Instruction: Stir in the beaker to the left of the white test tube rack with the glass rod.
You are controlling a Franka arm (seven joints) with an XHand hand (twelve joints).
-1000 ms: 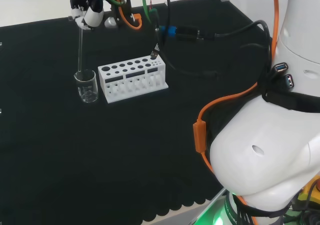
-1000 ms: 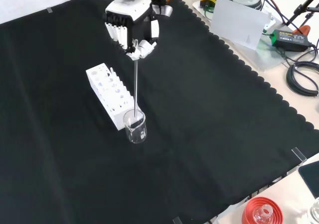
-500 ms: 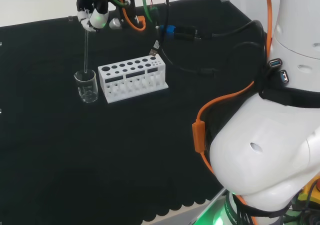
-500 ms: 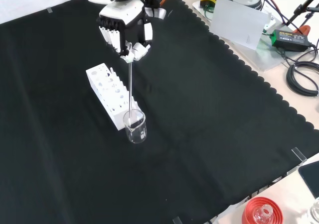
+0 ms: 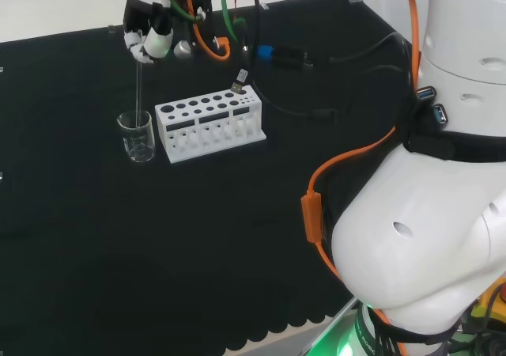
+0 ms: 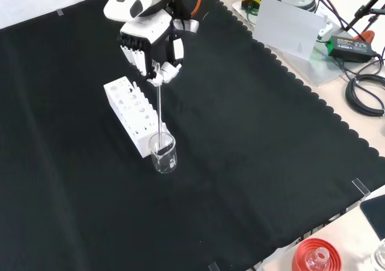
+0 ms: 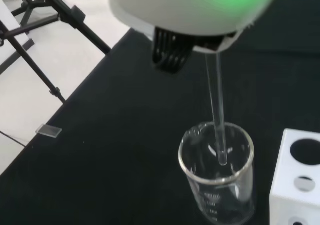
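Note:
A clear glass beaker [image 5: 137, 136] [image 6: 163, 153] [image 7: 217, 171] stands on the black cloth just left of the white test tube rack [image 5: 209, 123] [image 6: 135, 114] [image 7: 297, 182] in the head view. The black and white hand [image 5: 147, 27] [image 6: 151, 44] hangs above the beaker, its fingers pinched on the top of a thin glass rod [image 5: 139, 87] [image 6: 159, 108] [image 7: 218, 112]. The rod runs nearly straight down. Its lower tip sits inside the beaker's mouth, seen in the wrist view just below the rim.
The arm's big white links [image 5: 427, 237] take up the head view's right. Cables and an orange hose [image 5: 269, 55] lie behind the rack. A red ribbed stand [image 6: 316, 256] sits at the cloth's near edge in the front view; boxes and cables [image 6: 349, 48] lie beyond the scalloped edge.
The hand has shifted a little with the rod, toward the rack's side in the head view and leftward in the front view. The rod's tip stays in the beaker, which has not moved.

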